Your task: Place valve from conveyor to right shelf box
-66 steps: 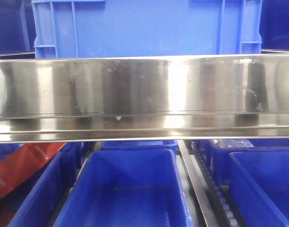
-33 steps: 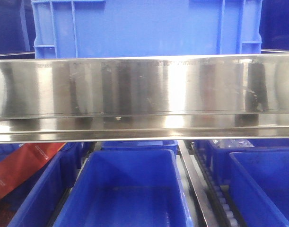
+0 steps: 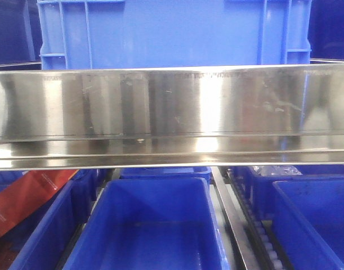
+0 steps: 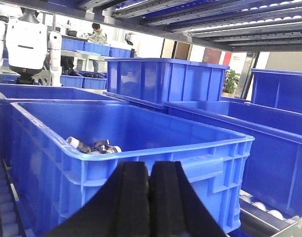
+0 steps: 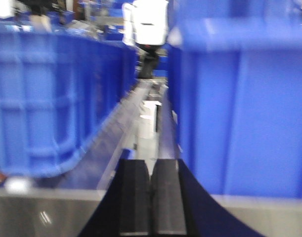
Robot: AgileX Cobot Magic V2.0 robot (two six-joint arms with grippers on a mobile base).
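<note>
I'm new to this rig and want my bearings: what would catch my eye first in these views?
A broad shiny steel shelf rail crosses the whole front view, with an empty blue plastic bin below it. In the left wrist view, the shut left gripper faces a large blue crate holding small metal valve parts. The shut right gripper points down a blurred aisle.

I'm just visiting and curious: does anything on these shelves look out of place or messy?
One thing: a red strip lies slanted across the blue bins at lower left of the front view, unlike the tidy rows. Otherwise nothing stands out. A few metal parts sit in the near bin.
</note>
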